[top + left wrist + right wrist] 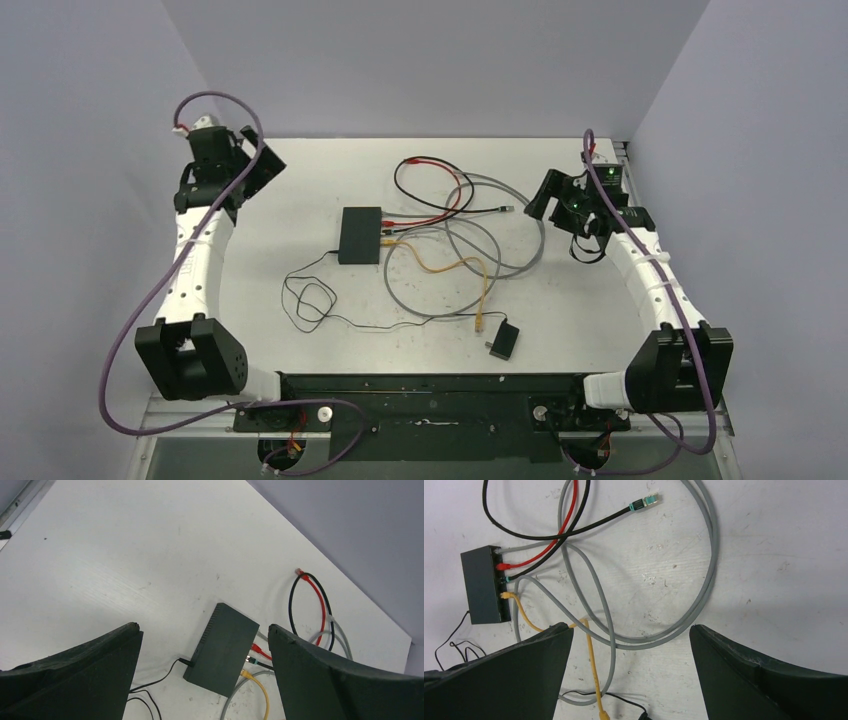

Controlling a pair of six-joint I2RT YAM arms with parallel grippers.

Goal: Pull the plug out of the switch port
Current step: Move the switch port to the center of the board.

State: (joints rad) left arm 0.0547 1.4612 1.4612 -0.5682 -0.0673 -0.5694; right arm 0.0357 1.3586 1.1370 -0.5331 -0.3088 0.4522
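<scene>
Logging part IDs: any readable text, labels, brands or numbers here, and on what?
No readable text in any view.
On the switch: plain matte black, no marking shows.
On the adapter block: too small to tell.
On the grey cables: no legible print.

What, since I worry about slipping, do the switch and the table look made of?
The switch looks like matte black plastic, possibly painted metal: dull, glare-free, ribbed along one side. The table looks like smooth white laminate, scuffed and speckled.
</scene>
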